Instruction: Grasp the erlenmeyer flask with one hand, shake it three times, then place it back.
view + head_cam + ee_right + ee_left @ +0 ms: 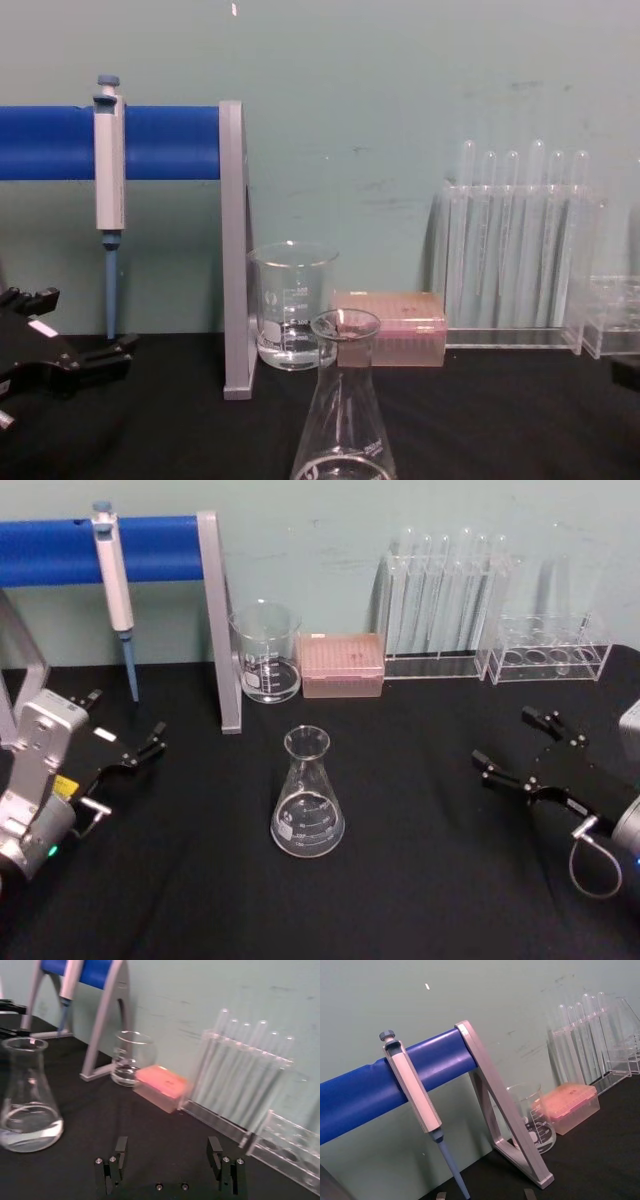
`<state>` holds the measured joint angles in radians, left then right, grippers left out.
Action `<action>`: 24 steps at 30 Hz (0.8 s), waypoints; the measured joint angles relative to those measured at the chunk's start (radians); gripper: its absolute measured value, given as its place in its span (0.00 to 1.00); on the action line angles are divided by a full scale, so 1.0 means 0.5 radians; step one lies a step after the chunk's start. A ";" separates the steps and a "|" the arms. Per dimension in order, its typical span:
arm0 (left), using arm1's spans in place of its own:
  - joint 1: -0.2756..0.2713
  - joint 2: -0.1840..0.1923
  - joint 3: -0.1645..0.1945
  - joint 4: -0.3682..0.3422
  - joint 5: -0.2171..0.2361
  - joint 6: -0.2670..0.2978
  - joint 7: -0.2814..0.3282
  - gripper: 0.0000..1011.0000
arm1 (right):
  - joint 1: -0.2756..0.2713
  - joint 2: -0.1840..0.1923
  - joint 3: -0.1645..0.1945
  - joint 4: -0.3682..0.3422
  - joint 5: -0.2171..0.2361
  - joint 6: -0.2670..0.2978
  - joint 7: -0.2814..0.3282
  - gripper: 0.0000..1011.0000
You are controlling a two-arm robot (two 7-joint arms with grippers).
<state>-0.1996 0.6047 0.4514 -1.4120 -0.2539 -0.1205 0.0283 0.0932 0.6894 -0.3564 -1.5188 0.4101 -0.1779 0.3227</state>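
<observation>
The erlenmeyer flask (307, 798) stands upright on the black table near the middle, with a little clear liquid in its wide base. It also appears in the chest view (345, 425) and the right wrist view (27, 1102). My left gripper (128, 720) is held in the air at the table's left, open and holding nothing, well to the left of the flask; it shows at the chest view's left edge (85, 325). My right gripper (502, 737) sits at the right, open and holding nothing, with its fingers (120, 1149) spread wide. Neither gripper touches the flask.
A blue bar stand (215, 620) holding a pipette (115, 590) stands at the back left. Behind the flask are a glass beaker (266, 652) and a pink tip box (341, 665). A test tube rack (440, 605) and a lower clear rack (548, 650) stand at the back right.
</observation>
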 joint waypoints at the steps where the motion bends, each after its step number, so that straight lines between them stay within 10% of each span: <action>1: 0.000 0.000 0.000 0.000 0.000 0.000 0.000 0.99 | -0.002 -0.001 0.000 -0.004 0.004 0.000 0.015 0.99; 24: 0.000 0.000 0.000 0.000 0.000 0.000 0.000 0.99 | 0.153 -0.186 -0.114 0.074 0.032 -0.036 0.491 0.99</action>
<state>-0.1995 0.6047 0.4514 -1.4120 -0.2539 -0.1205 0.0283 0.1695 0.5965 -0.4136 -1.4820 0.4258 -0.1961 0.5679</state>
